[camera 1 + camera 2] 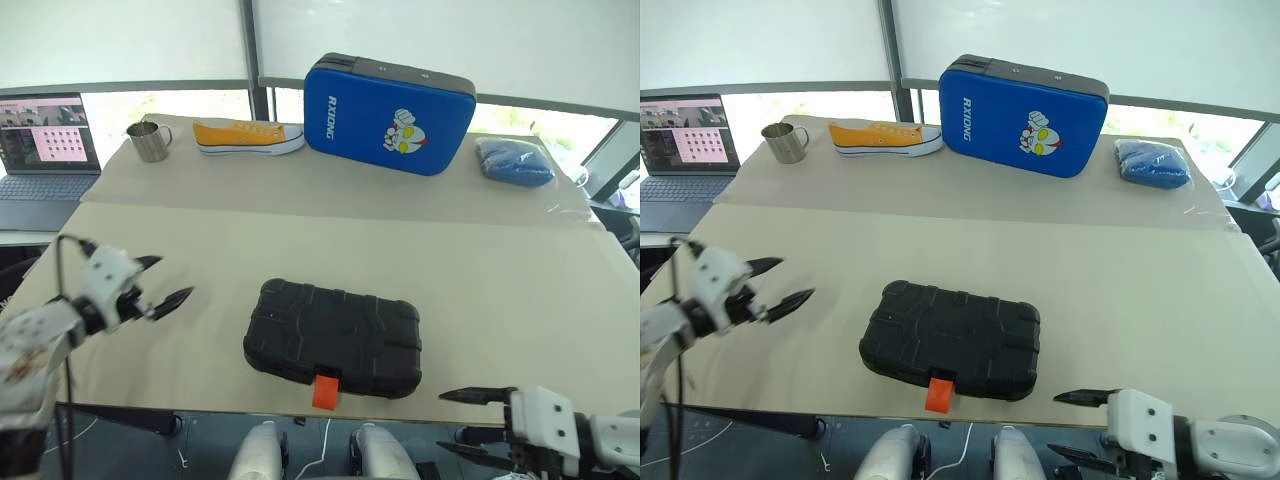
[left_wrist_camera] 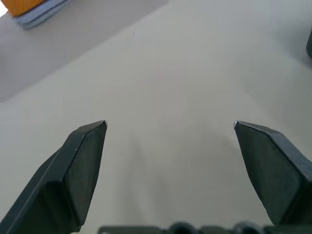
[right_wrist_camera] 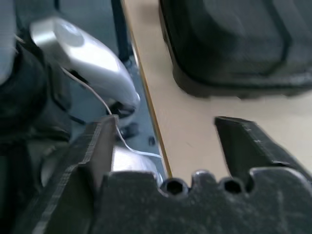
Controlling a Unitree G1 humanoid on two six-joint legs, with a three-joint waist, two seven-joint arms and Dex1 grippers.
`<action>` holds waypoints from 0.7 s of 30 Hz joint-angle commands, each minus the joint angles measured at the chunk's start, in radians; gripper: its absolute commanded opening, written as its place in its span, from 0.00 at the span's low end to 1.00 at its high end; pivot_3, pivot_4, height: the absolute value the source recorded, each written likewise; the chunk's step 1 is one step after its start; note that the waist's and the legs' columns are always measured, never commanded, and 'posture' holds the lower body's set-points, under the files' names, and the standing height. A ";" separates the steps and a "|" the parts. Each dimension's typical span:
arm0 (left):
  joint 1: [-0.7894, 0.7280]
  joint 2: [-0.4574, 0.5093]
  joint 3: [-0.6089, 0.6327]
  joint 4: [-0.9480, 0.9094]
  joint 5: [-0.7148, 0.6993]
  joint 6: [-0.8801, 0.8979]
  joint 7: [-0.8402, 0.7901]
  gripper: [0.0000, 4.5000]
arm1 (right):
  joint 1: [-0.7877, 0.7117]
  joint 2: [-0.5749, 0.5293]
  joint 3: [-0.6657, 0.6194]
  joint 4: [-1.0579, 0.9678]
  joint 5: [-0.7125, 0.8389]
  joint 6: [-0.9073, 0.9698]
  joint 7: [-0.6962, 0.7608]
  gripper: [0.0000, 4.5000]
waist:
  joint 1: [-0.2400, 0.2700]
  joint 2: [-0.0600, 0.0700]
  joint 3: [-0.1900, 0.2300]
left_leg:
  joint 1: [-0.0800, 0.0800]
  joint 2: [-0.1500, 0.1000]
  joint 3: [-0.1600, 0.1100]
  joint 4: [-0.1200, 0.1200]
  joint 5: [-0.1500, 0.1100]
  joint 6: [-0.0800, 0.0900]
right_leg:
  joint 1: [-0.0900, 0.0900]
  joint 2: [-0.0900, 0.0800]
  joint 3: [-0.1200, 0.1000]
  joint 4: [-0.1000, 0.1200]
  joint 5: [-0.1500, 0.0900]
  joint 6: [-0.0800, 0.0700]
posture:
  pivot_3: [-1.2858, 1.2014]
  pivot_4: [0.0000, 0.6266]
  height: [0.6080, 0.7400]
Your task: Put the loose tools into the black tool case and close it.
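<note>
The black tool case (image 1: 335,338) lies shut on the beige table near its front edge, with its orange latch (image 1: 325,390) hanging over the front side. The loose tools are out of view. My left gripper (image 1: 172,277) hovers open over bare table, a hand's width to the left of the case, with nothing between its fingers (image 2: 87,161). My right gripper (image 1: 442,422) stands open and empty at the table's front edge, to the right of the latch. The right wrist view shows the case's corner (image 3: 234,44) just beyond that gripper.
Along the far side stand a metal mug (image 1: 150,141), a yellow shoe (image 1: 247,137), a big blue padded case (image 1: 390,113) and a blue cloth bundle (image 1: 513,161). A laptop (image 1: 45,150) sits off to the far left. Bare table surrounds the black case.
</note>
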 commanded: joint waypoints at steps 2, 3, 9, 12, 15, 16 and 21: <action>-0.238 -0.050 -0.195 0.194 0.109 -0.125 -0.117 0.61 | -0.117 0.004 0.109 -0.020 -0.017 0.064 0.006 0.36 | -0.004 -0.001 0.000 | -0.002 -0.002 0.001 0.000 0.000 0.000 | -0.001 0.001 0.000 0.000 0.005 0.000 | 0.52 0.24 0.99; -0.284 -0.066 -0.228 0.230 0.123 -0.153 -0.144 0.51 | -0.152 0.010 0.133 -0.013 -0.023 0.078 0.001 0.29 | -0.006 -0.001 0.000 | -0.003 -0.002 0.001 0.000 0.000 -0.001 | -0.002 0.002 0.000 0.000 0.006 0.000 | 0.52 0.24 0.99; -0.412 -0.133 -0.360 0.284 0.151 -0.206 -0.295 0.01 | -0.322 0.057 0.239 0.042 -0.045 0.143 -0.012 0.00 | -0.017 -0.001 0.000 | -0.009 -0.002 0.002 -0.001 -0.001 -0.001 | -0.006 0.004 0.000 0.000 0.006 0.000 | 0.52 0.24 0.99; -0.395 -0.111 -0.424 0.204 0.175 -0.197 -0.365 0.01 | -0.431 0.104 0.255 0.070 -0.071 0.205 -0.085 0.00 | -0.022 -0.002 0.001 | -0.009 -0.001 0.001 -0.001 -0.001 -0.001 | -0.007 0.004 0.000 0.000 0.006 0.000 | 0.52 0.24 0.99; -0.363 -0.073 -0.426 0.135 0.151 -0.136 -0.417 0.01 | -0.495 0.143 0.221 0.102 -0.073 0.250 -0.139 0.00 | -0.029 -0.002 0.001 | -0.009 -0.001 0.000 0.000 -0.001 -0.001 | -0.007 0.004 0.001 0.000 0.006 0.000 | 0.52 0.24 0.99; -0.345 -0.055 -0.423 0.102 0.138 -0.114 -0.434 0.01 | -0.516 0.152 0.207 0.121 -0.079 0.260 -0.160 0.00 | -0.028 -0.002 0.001 | -0.009 -0.001 0.000 0.000 -0.001 -0.001 | -0.007 0.004 0.001 0.001 0.006 0.000 | 0.52 0.24 0.99; -0.290 -0.013 -0.392 0.004 0.112 -0.056 -0.444 0.01 | -0.539 0.146 0.172 0.171 -0.099 0.268 -0.170 0.00 | -0.023 -0.001 0.001 | -0.009 -0.001 -0.001 0.000 -0.001 -0.001 | -0.007 0.002 0.001 0.001 0.005 0.001 | 0.52 0.24 0.99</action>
